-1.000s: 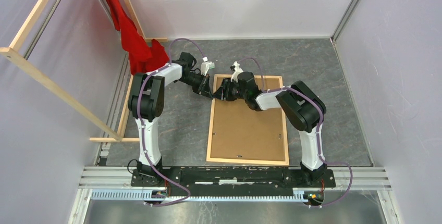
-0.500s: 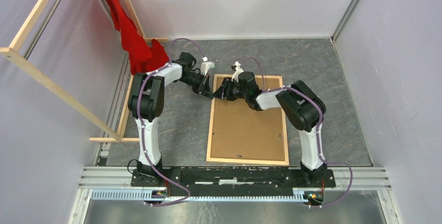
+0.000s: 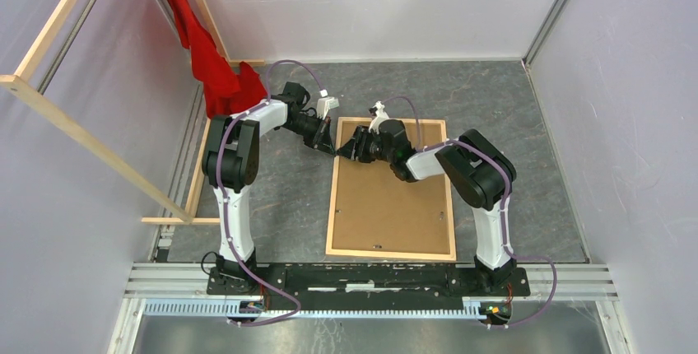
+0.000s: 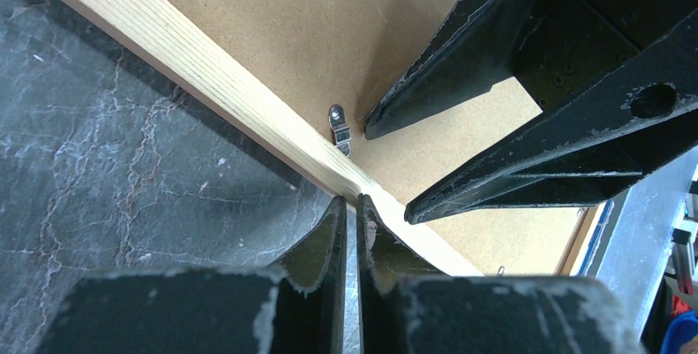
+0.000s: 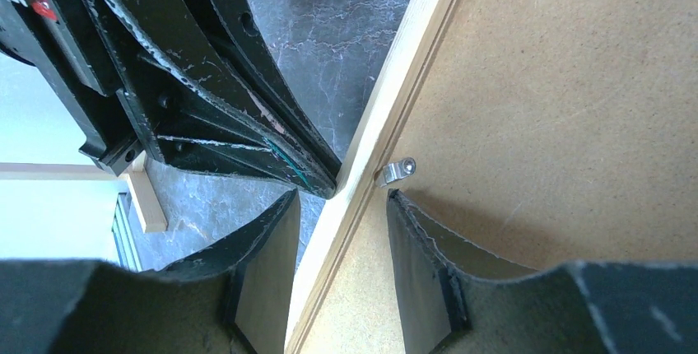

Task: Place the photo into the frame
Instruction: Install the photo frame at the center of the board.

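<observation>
The frame (image 3: 332,206) lies face down on the table with the brown hardboard backing (image 3: 393,206) set in it. The photo is hidden. My left gripper (image 3: 335,146) is shut, its tips against the outer edge of the frame's left rail (image 4: 206,74) near the top corner. My right gripper (image 3: 350,144) is open and straddles the same rail (image 5: 399,82), one finger over the table, the other over the hardboard (image 5: 560,82) beside a small metal clip (image 5: 399,170). The clip also shows in the left wrist view (image 4: 337,128). The two grippers' tips nearly meet.
A red cloth (image 3: 218,74) hangs at the back left. Long wooden rails (image 3: 82,136) stand along the left side. Pale walls enclose the table on three sides. Another metal clip (image 3: 379,248) sits at the frame's near edge.
My right wrist has shifted slightly right and toward the near side, with its fingers still at the frame's left rail. My left arm has barely moved.
</observation>
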`<state>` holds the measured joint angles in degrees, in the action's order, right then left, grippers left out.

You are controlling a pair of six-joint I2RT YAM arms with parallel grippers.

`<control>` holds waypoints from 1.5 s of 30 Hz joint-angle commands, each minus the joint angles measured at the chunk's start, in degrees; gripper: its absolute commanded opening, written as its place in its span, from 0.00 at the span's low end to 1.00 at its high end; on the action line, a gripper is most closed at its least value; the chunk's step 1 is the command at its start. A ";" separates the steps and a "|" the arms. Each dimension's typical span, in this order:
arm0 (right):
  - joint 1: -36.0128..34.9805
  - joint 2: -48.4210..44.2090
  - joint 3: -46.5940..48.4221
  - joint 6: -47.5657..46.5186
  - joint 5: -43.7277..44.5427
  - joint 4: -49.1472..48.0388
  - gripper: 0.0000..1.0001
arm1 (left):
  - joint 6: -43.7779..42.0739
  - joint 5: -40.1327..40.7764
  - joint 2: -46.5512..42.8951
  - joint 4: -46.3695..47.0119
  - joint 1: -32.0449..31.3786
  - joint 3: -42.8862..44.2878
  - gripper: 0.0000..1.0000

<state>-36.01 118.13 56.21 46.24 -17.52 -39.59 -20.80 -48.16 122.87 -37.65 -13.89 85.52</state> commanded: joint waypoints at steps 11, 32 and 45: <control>-1.26 1.56 2.45 -0.43 2.05 4.65 0.50 | -1.00 6.41 0.61 2.40 -0.88 -0.31 0.09; -1.23 4.81 5.72 -0.54 6.00 5.93 0.50 | -1.53 6.39 0.36 2.38 -0.96 -0.63 0.08; 0.68 -8.03 2.39 -3.67 4.68 8.24 0.61 | -3.23 7.73 -1.46 -0.48 0.33 1.18 0.15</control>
<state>-36.99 118.21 60.14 46.02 -15.22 -34.44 -20.86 -47.33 122.43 -37.85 -13.93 85.56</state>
